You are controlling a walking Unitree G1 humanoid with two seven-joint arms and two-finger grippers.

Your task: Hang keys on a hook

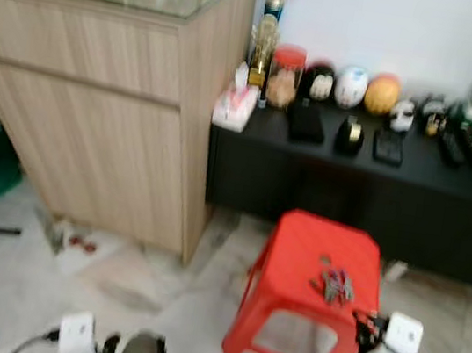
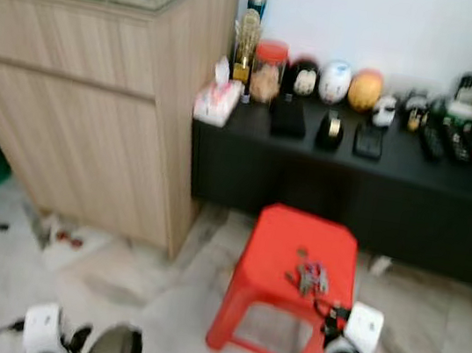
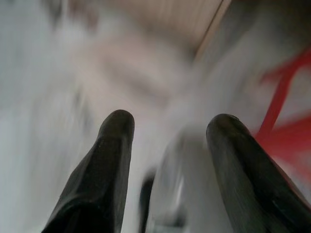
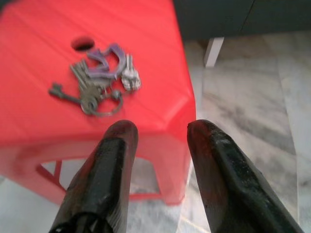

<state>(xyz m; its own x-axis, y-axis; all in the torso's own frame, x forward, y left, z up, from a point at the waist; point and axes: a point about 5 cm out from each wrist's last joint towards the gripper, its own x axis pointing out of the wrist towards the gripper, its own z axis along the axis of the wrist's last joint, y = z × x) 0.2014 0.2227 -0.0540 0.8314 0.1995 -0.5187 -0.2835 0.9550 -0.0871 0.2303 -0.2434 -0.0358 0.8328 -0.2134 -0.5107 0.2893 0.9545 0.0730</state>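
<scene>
On the red stool: keys lie in a loose bunch on the seat of the stool, toward its near right part, beside a small round hole in the seat; a purple piece sits among the metal ones.
Stool: red plastic, on the pale marbled floor, just in front of the low black counter.
Right gripper: right gripper hovers at the near edge of the stool, its two black fingers spread apart with nothing between them, the keys just beyond the tips and not touched.
Left gripper: left gripper is low on the left over the floor, fingers parted and empty; that view is heavily blurred, so the red shape at its edge is probably the stool.
Black counter: along the far white wall, carrying a tissue box, a red-lidded jar, a trophy, several round ball-like objects and small dark items.
Wooden cabinet: light wood cabinet at far left, glass-topped, with small items on top too blurred to name.
Head views: soft with blur.
</scene>
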